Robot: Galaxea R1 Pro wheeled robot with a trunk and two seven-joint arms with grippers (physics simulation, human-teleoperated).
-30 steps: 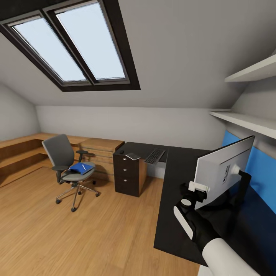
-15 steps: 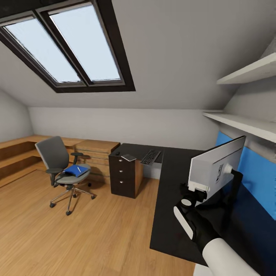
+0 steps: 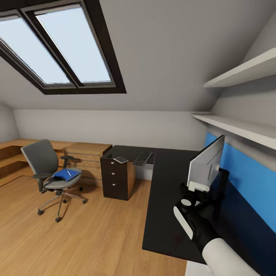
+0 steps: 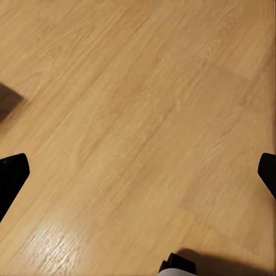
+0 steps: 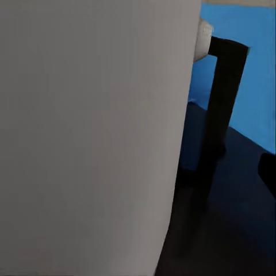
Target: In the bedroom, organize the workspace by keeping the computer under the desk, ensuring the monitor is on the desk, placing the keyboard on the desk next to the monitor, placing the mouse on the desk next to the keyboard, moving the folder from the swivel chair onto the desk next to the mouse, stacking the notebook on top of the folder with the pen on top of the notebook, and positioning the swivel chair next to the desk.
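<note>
My right gripper (image 3: pixel 198 186) is open at the lower edge of the monitor (image 3: pixel 205 164), whose pale back (image 5: pixel 92 132) faces me above the black desk (image 3: pixel 165 191); its black stem (image 5: pixel 221 103) stands before the blue wall panel. On the desk's far arm lie the keyboard (image 3: pixel 142 158), the notebook (image 3: pixel 120 159) and the small mouse (image 3: pixel 109 156). The swivel chair (image 3: pixel 48 172) stands on the floor at the left, apart from the desk, with the blue folder (image 3: pixel 64 174) and the pen (image 3: pixel 69 173) on its seat. My left gripper (image 4: pixel 138 172) is open over bare floor. The computer is out of view.
A black three-drawer unit (image 3: pixel 114 178) stands under the desk's far end, a wooden dresser (image 3: pixel 86 157) beside it. White shelves (image 3: pixel 237 126) hang above the blue wall panel (image 3: pixel 245 172). Open wood floor (image 3: pixel 88 237) lies between me and the chair.
The view has swung right, shifting chair, dresser and desk leftward in the picture. The monitor has turned with my right gripper and now shows more edge-on.
</note>
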